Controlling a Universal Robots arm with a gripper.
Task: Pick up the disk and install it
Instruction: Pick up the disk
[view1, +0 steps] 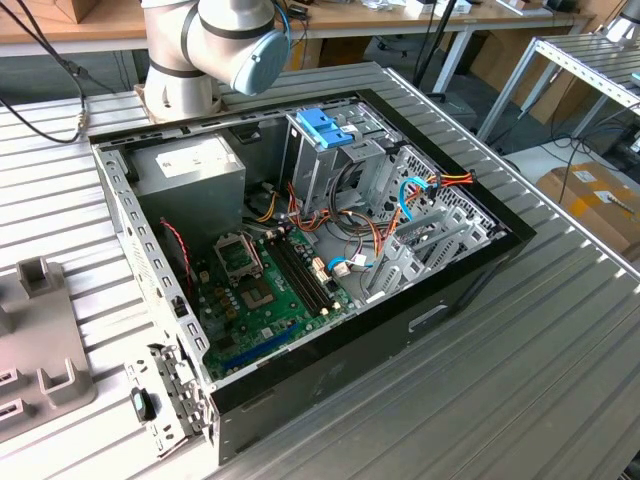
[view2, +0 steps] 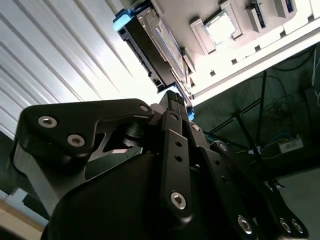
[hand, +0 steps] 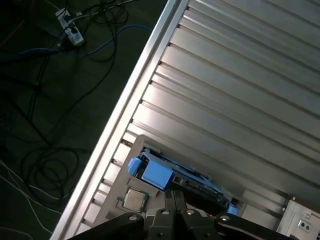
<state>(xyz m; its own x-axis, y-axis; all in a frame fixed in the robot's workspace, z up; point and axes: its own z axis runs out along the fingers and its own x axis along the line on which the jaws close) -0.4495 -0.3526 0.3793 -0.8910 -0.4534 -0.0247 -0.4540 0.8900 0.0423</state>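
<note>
Gripper (hand: 175, 193) fingers pressed together, nothing clamped between them that I can see, tips just beside the disk (hand: 172, 176). Disk sits on the grey tray (hand: 119, 181), near a processor chip (hand: 134, 199) on that tray.

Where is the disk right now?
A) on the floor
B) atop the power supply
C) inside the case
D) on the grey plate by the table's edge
D: in the first wrist view the disk sits on the grey plate at the edge of the table, ahead of the tool.
</note>
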